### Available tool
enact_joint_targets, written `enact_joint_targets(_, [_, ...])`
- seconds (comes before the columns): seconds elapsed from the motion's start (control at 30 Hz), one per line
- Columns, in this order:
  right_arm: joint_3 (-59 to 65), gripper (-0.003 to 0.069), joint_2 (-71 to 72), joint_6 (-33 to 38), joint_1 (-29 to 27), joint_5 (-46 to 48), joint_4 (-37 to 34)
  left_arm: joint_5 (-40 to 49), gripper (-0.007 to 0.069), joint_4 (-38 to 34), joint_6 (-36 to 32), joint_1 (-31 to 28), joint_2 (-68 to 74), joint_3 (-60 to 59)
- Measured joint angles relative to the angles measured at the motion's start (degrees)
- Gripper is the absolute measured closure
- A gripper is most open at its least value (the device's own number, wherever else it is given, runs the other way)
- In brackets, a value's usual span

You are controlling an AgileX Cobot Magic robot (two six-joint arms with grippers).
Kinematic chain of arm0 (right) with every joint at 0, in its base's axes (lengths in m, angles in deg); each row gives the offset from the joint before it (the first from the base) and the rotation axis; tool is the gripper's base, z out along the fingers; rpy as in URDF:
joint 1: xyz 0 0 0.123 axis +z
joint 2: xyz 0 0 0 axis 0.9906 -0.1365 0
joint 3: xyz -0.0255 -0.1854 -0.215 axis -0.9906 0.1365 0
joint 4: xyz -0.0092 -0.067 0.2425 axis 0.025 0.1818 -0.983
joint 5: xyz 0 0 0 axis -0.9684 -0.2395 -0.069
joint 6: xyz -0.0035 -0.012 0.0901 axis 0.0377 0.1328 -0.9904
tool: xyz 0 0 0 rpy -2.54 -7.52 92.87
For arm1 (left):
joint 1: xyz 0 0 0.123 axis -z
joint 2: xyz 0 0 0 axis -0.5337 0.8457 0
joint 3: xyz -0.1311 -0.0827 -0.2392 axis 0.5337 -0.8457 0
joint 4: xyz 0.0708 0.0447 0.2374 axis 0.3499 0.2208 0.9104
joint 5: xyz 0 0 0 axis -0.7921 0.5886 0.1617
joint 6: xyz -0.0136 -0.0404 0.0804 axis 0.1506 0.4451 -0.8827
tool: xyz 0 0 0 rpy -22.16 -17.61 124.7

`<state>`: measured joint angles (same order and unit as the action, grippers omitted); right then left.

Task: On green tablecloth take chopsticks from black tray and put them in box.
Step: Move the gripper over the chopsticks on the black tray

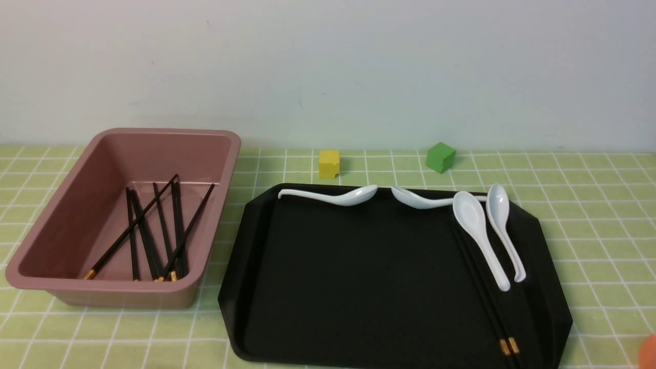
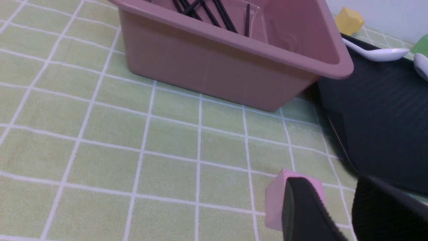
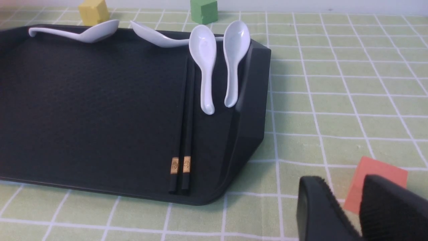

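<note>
1. Front view shows two chopsticks (image 1: 484, 289) on the black tray (image 1: 359, 277), side by side, near its right end. Their gold bands point toward the robot.
2. More black sticks (image 1: 164, 225) are in the pink box (image 1: 123, 297), on the left. I count at least six, but some lie so close or cross that I cannot tell the full number.
3. Four white spoons (image 1: 479, 230) are on the tray. Two lie along the far edge and two point toward the robot. One of these is just beside the two chopsticks, on their right, so it is a bit in the way.
4. Four little blocks are on the green tablecloth (image 1: 605, 246): yellow (image 1: 329, 164) and green (image 1: 440, 157) behind the tray, pink (image 2: 276, 204) by the left gripper (image 2: 329, 182), and red (image 3: 384, 172) by the right gripper (image 3: 342, 180).
5. Both grippers have their jaws spread apart, with nothing pinched. Each one's fingers partly hide the block near it.
</note>
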<state>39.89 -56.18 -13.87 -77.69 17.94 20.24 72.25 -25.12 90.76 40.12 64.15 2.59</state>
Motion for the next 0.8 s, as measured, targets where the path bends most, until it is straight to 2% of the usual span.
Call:
enact_joint_targets(0.27, [0.0,0.0428,0.0,-0.1,0.0,-0.3,-1.2,0.0,0.0386,0.0,0.0,0.0,0.0,0.0])
enact_joint_targets(0.43, [0.3,0.0423,0.0,-9.1,0.0,-3.6,-16.4,0.0,0.0386,0.0,0.0,0.0,0.0,0.0])
enact_joint_targets(0.47, [0.3,0.0423,0.0,-13.4,0.0,-5.4,-23.0,0.0,0.0386,0.0,0.0,0.0,0.0,0.0])
enact_joint_targets(0.53, [0.3,0.0423,0.0,-15.7,0.0,-6.7,-28.5,0.0,0.0386,0.0,0.0,0.0,0.0,0.0])
enact_joint_targets(0.63, [0.3,0.0423,0.0,-16.8,0.0,-7.4,-31.8,0.0,0.0386,0.0,0.0,0.0,0.0,0.0])
enact_joint_targets(0.8, [0.3,0.0424,0.0,-17.3,0.0,-7.6,-33.3,0.0,0.0386,0.0,0.0,0.0,0.0,0.0])
